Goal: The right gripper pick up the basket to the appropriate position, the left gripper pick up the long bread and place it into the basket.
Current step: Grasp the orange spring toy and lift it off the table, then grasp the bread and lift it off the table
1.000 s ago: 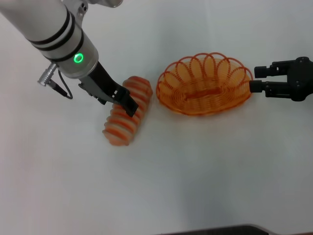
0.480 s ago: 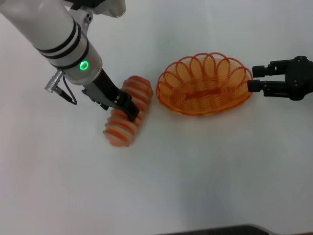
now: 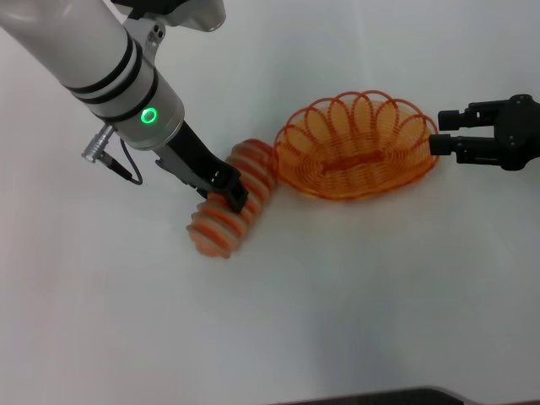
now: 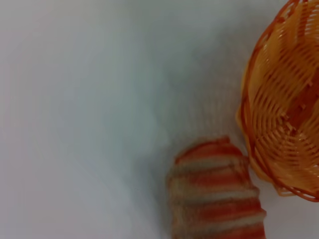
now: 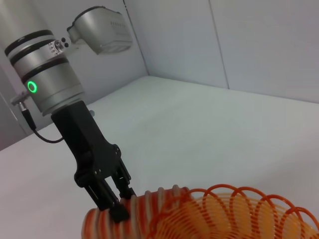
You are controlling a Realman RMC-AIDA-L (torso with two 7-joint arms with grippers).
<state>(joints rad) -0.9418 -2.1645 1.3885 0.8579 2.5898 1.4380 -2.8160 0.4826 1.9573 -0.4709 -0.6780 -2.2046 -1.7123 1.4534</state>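
Two black fingers of the left gripper (image 3: 229, 192) straddle the long bread (image 3: 232, 211) near its middle, still closing towards its sides so that the loaf is not yet clamped across its width; whether it has left the table (image 3: 354, 295) cannot be told. The right wrist view confirms this, showing the fingertips (image 5: 117, 211) pressed down over the ridged top of the loaf. The long axis of the bread runs diagonally, from a near end on the robot's left up to a far end that touches or almost touches the rim of the basket (image 3: 355, 148). The basket therefore lies directly to the right of the fingers, and the coming move is judged to be a lift followed by a short carry to the right over the rim. The left arm is the nearer one to the bread. The right gripper (image 3: 440, 133) sits at the basket's right end, fingers spread apart and holding nothing, just beside the rim. The loaf is pale and rounded with orange-red crosswise ridges. The basket is an oval of thin orange wire with a looped, scalloped rim and an open woven floor; it is empty.
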